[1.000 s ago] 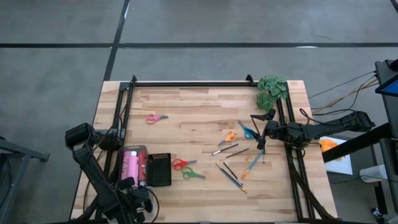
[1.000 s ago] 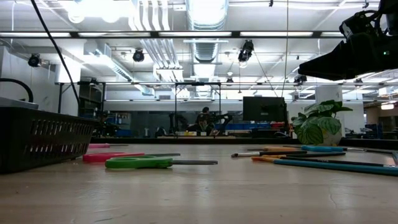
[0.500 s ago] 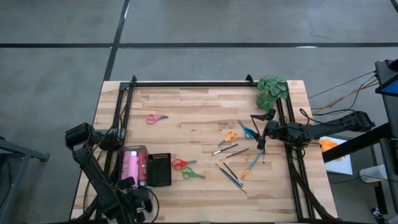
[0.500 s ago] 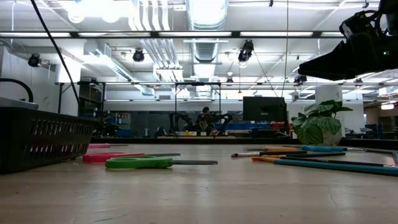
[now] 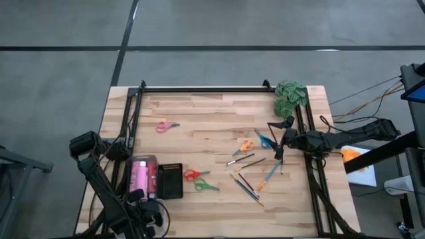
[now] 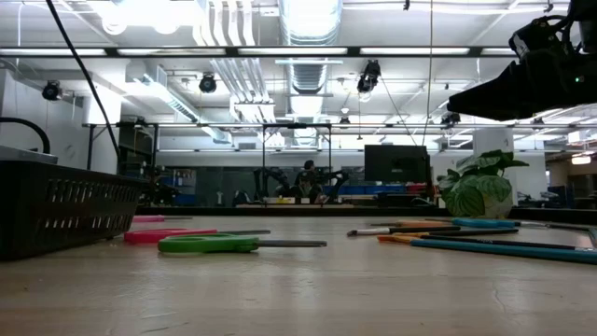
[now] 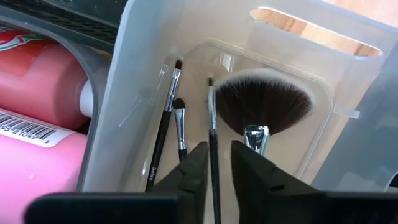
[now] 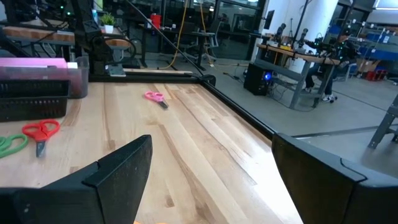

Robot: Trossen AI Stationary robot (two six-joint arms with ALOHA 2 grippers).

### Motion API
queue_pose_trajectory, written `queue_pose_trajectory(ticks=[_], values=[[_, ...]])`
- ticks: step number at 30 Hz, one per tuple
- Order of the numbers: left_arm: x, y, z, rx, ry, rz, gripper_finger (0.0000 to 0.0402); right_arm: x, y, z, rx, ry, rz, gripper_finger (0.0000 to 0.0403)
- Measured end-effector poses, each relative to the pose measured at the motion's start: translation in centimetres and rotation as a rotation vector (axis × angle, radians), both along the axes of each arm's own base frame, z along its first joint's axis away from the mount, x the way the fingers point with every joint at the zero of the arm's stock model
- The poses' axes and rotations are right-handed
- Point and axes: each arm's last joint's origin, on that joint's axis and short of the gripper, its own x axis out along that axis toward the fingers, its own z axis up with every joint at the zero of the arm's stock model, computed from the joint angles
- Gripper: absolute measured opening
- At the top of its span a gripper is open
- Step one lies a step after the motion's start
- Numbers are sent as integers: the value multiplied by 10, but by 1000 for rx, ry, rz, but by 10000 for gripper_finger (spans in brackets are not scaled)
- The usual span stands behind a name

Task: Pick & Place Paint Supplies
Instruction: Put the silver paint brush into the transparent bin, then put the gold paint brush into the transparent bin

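In the left wrist view my left gripper (image 7: 217,177) points down into a clear bin (image 7: 348,93). Its fingers stand slightly apart with a thin dark brush (image 7: 212,134) between them. A fan brush (image 7: 264,106) and two small brushes (image 7: 174,115) lie on the bin's floor. Pink and red bottles (image 7: 37,112) lie beside the bin. In the high view my left arm (image 5: 126,209) covers that gripper. My right gripper (image 5: 279,139) hangs open and level at the table's right. Scissors (image 5: 192,174) and brushes (image 5: 249,182) lie on the wood. My left gripper's fingers come from above, one on either side of the thin brush's handle (image 7: 214,180). The handle runs close along one finger (image 7: 198,174), with a gap to the other. Whether it touches that finger I cannot tell. The brush's bristle end (image 7: 210,81) points to the top of the left wrist view.
A black basket (image 5: 170,180) stands next to the bottles (image 5: 141,176). Pink scissors (image 5: 167,125) lie at the far left, orange (image 5: 246,144) and blue ones (image 5: 263,139) near my right gripper, green ones (image 5: 206,185) mid-table. A leafy plant (image 5: 291,95) sits at the far right corner.
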Motion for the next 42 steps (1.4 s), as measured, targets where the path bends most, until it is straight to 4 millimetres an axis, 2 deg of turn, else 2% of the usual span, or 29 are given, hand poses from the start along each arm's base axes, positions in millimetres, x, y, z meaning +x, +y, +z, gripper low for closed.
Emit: queue_pose_trajectory(ticks=[7, 20, 25, 29, 36, 42], values=[[0, 0, 0, -3, -3, -8, 124, 0, 0, 0, 2, -1, 0, 329], [4, -2, 4, -11, -49, -12, 127, 0, 0, 0, 2, -1, -1, 329], [10, -3, 23, -39, -125, -27, 127, 0, 0, 0, 1, -1, 0, 329], [18, 4, 45, -23, -264, -47, 127, 0, 0, 0, 1, 0, 0, 329], [35, 32, 75, 125, -592, 61, 127, 0, 0, 0, 0, 0, 0, 329], [64, 57, 86, 231, -656, 15, 127, 0, 0, 0, 2, -1, 0, 329]])
